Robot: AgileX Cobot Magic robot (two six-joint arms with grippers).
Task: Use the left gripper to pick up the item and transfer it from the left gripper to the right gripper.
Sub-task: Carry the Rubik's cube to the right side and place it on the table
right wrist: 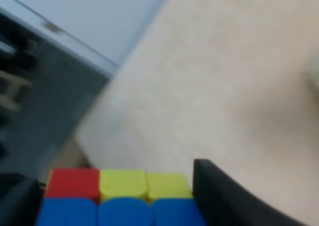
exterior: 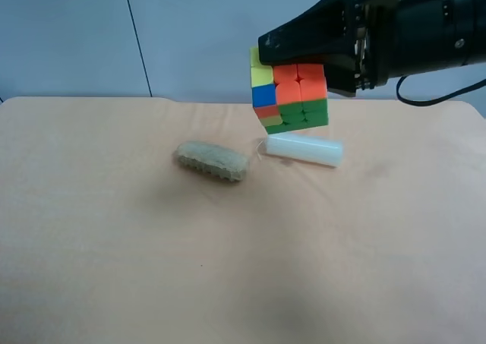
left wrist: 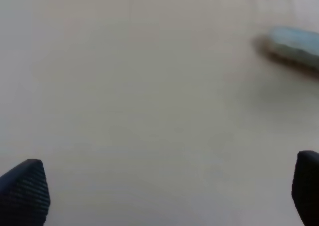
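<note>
The item (exterior: 292, 97), a small puzzle cube with orange, green, yellow, blue and red squares, hangs in the air above the table's far side. My right gripper (exterior: 300, 55) is shut on it, reaching in from the exterior high view's right. In the right wrist view the item (right wrist: 122, 186) fills the gap between the two black fingers (right wrist: 219, 196), showing red, yellow and blue squares. My left gripper (left wrist: 164, 191) is open over bare table with nothing between its fingertips (left wrist: 25, 191). It is outside the exterior high view.
A tan ridged oblong lump (exterior: 213, 160) and a white cylinder (exterior: 304, 149) lie on the peach table (exterior: 114, 245), just below the held cube. A blurred pale oblong thing (left wrist: 294, 46) lies ahead of the left gripper. A grey wall stands behind.
</note>
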